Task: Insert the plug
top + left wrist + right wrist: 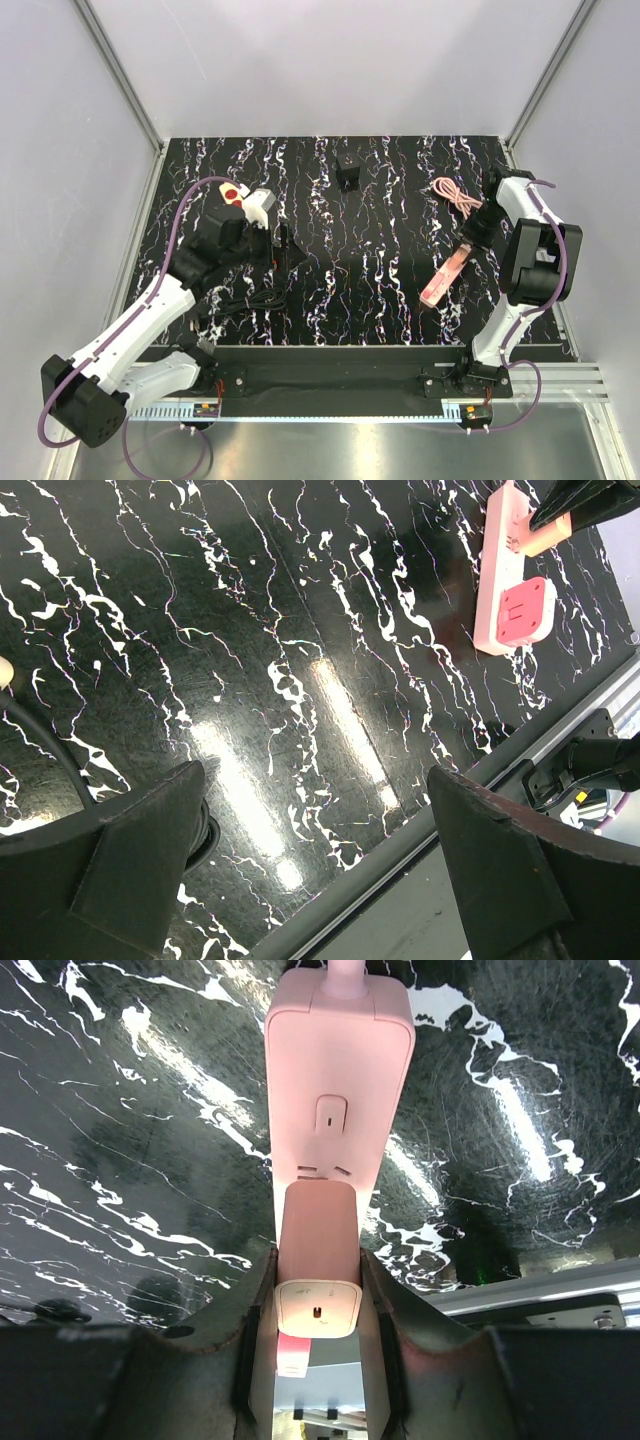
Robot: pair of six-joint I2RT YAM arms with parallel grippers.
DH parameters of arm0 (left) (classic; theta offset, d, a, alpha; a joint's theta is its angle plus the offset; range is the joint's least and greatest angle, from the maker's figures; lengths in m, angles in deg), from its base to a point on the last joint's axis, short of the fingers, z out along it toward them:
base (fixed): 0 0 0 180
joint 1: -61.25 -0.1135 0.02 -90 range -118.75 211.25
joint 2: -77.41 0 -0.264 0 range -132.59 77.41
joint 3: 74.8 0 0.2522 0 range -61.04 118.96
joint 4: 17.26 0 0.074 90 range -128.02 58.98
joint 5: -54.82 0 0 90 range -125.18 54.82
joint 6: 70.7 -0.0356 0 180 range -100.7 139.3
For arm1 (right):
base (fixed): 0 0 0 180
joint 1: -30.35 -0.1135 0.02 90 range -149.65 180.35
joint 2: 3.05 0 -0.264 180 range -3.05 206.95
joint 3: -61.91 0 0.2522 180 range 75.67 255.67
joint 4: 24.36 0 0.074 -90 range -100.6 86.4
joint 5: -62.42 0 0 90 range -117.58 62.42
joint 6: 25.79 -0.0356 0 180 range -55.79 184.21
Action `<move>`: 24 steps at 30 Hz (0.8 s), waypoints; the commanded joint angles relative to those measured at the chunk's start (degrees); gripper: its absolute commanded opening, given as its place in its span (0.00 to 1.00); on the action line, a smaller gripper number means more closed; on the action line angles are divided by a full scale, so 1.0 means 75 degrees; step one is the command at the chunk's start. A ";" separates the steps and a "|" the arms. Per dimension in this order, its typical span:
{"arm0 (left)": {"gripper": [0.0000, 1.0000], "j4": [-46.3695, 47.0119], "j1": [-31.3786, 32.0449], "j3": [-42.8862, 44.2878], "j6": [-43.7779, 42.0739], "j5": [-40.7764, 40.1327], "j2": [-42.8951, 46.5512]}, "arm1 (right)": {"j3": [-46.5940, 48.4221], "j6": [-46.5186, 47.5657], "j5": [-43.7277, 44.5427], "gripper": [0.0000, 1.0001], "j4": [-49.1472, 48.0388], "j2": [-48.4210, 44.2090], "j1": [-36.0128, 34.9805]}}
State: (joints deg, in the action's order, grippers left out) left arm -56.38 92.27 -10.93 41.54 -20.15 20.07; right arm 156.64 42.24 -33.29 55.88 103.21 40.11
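A pink power strip (pixel 438 283) lies on the black marbled table at the right. It also shows in the right wrist view (pixel 340 1070) and in the left wrist view (pixel 500 600). My right gripper (pixel 468 243) (pixel 318 1305) is shut on a pink plug (pixel 318 1250). The plug stands on the strip, just below a pair of socket slots. How deep it sits is hidden. My left gripper (pixel 276 246) (pixel 320 865) is open and empty, well to the left of the strip above bare table.
A coiled pink cable (pixel 453 193) lies behind the strip. A small black block (pixel 347 177) sits at the back middle. A black cable (pixel 243 304) lies near the left arm. The table's front edge and rail (pixel 560 730) are close to the left gripper.
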 commanded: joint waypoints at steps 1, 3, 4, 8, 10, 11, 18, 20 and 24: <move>0.99 0.0253 0.0000 0.0034 -0.0129 0.0141 -0.0007 | 0.0102 0.0247 -0.0141 0.00 -0.0204 -0.0152 -0.0024; 0.99 0.0253 0.0000 0.0010 -0.0141 0.0118 0.0005 | 0.0173 0.0317 -0.0058 0.00 -0.0204 -0.0094 -0.0024; 0.99 0.0253 0.0000 -0.0001 -0.0118 0.0118 0.0005 | 0.0219 0.0329 -0.0023 0.00 -0.0215 -0.0047 -0.0024; 0.99 0.0253 0.0000 0.0010 -0.0129 0.0118 -0.0018 | 0.0150 0.0294 -0.0199 0.00 -0.0321 0.0012 -0.0024; 0.99 0.0241 0.0000 -0.0013 -0.0118 0.0129 -0.0030 | 0.0033 0.0247 -0.0373 0.00 -0.0391 -0.0058 -0.0024; 0.99 0.0241 0.0000 -0.0001 -0.0118 0.0129 -0.0042 | -0.0014 0.0235 -0.0409 0.00 -0.0426 -0.0105 -0.0024; 0.99 0.0241 0.0000 0.0010 -0.0094 0.0188 -0.0077 | -0.0167 0.0247 -0.0048 0.00 -0.0485 -0.0234 -0.0024; 0.99 0.0241 0.0012 -0.0001 -0.0094 0.0200 -0.0077 | -0.0202 0.0258 0.0106 0.00 -0.0520 -0.0187 -0.0024; 0.99 0.0241 0.0000 -0.0025 -0.0094 0.0153 -0.0030 | -0.0237 0.0247 0.0153 0.00 -0.0555 -0.0175 -0.0024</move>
State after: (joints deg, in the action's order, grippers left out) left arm -56.41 92.27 -10.93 41.54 -19.97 19.91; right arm 155.28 43.61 -34.19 52.93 103.10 40.11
